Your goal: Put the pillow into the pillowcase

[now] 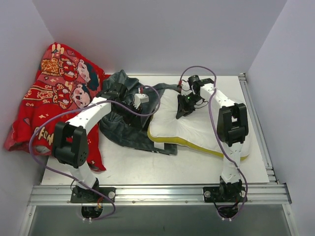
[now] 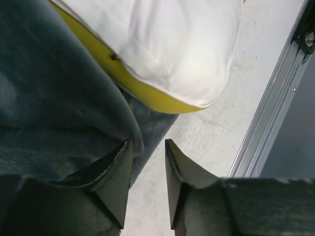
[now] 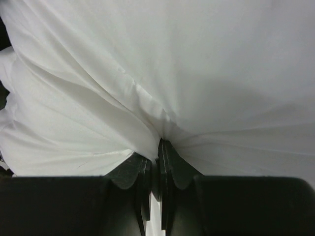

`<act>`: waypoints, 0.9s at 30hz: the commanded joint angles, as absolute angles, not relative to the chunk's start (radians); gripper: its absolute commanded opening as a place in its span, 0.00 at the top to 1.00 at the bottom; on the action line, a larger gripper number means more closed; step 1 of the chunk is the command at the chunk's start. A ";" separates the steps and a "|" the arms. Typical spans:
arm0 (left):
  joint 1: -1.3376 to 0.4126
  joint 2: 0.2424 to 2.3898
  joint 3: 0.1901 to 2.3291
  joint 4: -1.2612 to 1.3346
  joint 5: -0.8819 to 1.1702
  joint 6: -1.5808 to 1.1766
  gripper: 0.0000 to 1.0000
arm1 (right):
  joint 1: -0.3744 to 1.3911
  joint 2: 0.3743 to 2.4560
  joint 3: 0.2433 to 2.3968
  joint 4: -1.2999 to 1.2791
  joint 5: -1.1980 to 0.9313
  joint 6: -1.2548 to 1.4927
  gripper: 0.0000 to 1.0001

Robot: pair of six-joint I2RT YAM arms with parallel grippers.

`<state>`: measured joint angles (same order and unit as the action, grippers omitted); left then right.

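Observation:
The white pillow [image 1: 197, 129] with its yellow band [image 1: 197, 144] lies at the middle right of the table. Its left end rests on the dark grey-blue pillowcase [image 1: 123, 129], which is bunched at the centre. My right gripper [image 1: 183, 111] is shut on a pinch of the pillow's white cover [image 3: 197, 64], and the cloth puckers at my right gripper [image 3: 158, 143]. My left gripper [image 1: 140, 109] hangs over the pillowcase. In the left wrist view my left gripper [image 2: 147, 142] is open with bare table between the fingers. The left finger touches the pillowcase edge [image 2: 54, 108], below the pillow corner [image 2: 167, 44].
A red cloth with cartoon figures [image 1: 54, 98] is heaped at the far left against the wall. Aluminium rails run along the near edge [image 1: 157, 192] and the right edge [image 1: 256, 118], and the rail also shows in the left wrist view [image 2: 275, 118]. White walls enclose the table.

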<state>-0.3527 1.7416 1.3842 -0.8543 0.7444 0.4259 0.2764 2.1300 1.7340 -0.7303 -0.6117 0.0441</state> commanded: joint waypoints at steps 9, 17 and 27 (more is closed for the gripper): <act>-0.383 1.389 1.111 -0.637 0.782 0.743 0.41 | 0.281 2.086 1.684 -0.650 -0.632 0.155 1.00; -0.540 1.388 0.965 -0.672 0.623 1.225 0.49 | 0.276 2.089 1.669 -0.650 -0.675 0.181 1.00; -0.595 1.362 0.700 -0.189 0.428 1.380 0.47 | 0.265 2.109 1.661 -0.653 -0.755 0.201 1.00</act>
